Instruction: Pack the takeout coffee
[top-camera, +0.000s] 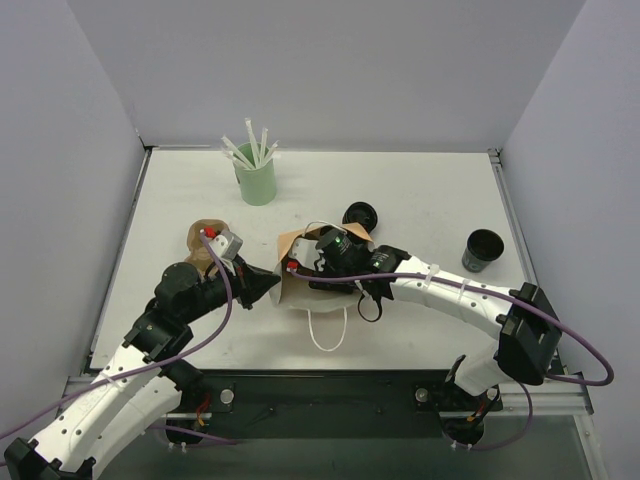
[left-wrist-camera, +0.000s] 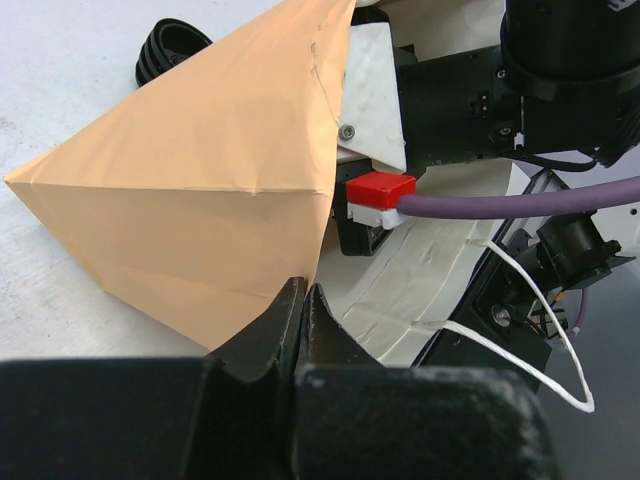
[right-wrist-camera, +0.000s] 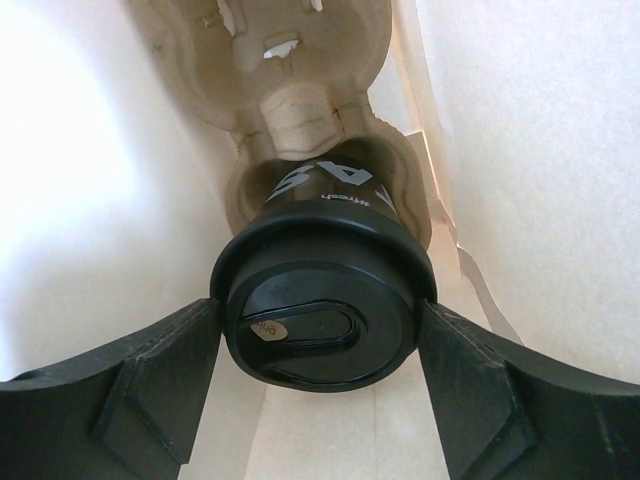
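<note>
Right end effector (right-wrist-camera: 318, 318) wide astride takeout coffee (right-wrist-camera: 330, 195) in pulp carrier (right-wrist-camera: 290, 90); left end effector (left-wrist-camera: 302, 292) pinching paper bag (left-wrist-camera: 200, 180).

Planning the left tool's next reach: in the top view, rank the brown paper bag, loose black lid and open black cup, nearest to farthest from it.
1. Brown paper bag, centre, pinched by the left tool.
2. Loose round black lid, beyond the bag.
3. Open tapered black cup, far right.
</note>
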